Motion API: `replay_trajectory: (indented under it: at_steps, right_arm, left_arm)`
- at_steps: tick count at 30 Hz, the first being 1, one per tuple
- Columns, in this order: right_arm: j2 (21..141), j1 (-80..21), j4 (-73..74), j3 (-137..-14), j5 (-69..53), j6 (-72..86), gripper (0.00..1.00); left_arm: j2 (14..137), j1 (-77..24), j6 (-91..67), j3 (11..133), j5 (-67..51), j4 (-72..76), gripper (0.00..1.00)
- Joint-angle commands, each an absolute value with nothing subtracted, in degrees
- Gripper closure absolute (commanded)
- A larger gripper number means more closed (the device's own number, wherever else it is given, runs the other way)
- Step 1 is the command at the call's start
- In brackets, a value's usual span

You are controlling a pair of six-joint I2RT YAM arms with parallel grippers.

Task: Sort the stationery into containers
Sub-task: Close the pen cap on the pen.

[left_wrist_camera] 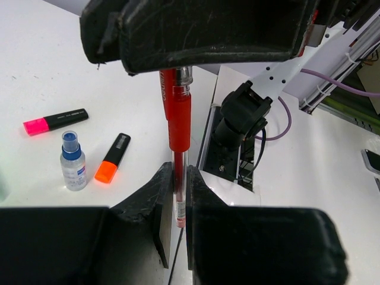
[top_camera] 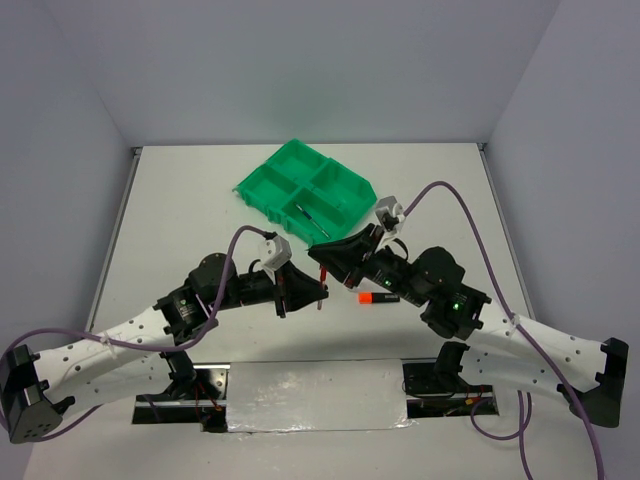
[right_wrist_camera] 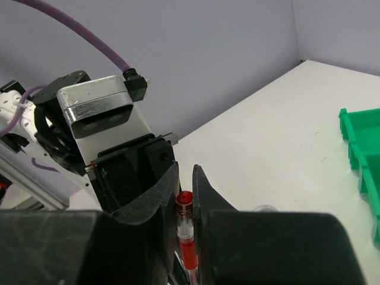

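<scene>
A red pen (left_wrist_camera: pixel 179 119) is held above the table between my two grippers, which meet tip to tip. My left gripper (left_wrist_camera: pixel 180 184) is shut on its clear lower end. My right gripper (right_wrist_camera: pixel 186 178) is shut on its red-capped end (right_wrist_camera: pixel 187 231). In the top view the left gripper (top_camera: pixel 316 292) and the right gripper (top_camera: pixel 323 264) meet near the table's middle. The green four-compartment tray (top_camera: pixel 262 185) lies at the back, with a thin pen (top_camera: pixel 312 215) in its near compartment. An orange-capped highlighter (top_camera: pixel 375 298) lies under the right arm. The round grey tin is out of view.
In the left wrist view a pink-capped highlighter (left_wrist_camera: pixel 53 122), a small clear blue-capped bottle (left_wrist_camera: pixel 72 161) and the orange-capped highlighter (left_wrist_camera: pixel 113 157) lie on the white table. The tray's edge (right_wrist_camera: pixel 362 154) shows at the right of the right wrist view. Purple cables arch over both arms.
</scene>
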State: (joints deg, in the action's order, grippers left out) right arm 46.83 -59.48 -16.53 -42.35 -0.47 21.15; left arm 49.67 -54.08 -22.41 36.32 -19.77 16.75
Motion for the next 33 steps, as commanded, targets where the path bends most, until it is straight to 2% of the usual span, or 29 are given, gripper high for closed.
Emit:
replay_trajectory:
  at_steps: [1,15,22,33]
  right_arm:
    - [47.3,-59.7,-16.5,-45.3,-2.0,21.0,1.0]
    - [49.5,-59.8,-15.3,-41.2,-5.0,22.2,1.0]
    - [49.0,-59.8,-23.8,-33.5,-2.9,27.1,1.0]
    - [53.3,-59.9,-30.1,-31.5,-3.4,30.2,1.0]
  left_arm:
    - [48.8,-54.0,-20.9,36.6,-19.2,18.4,1.0]
    - [44.2,-54.0,-16.7,41.1,-15.8,14.6,1.0]
    - [42.0,-54.0,-17.9,38.9,-17.6,22.1,1.0]
    - [40.7,-53.9,-20.9,37.2,-16.3,30.4,1.0]
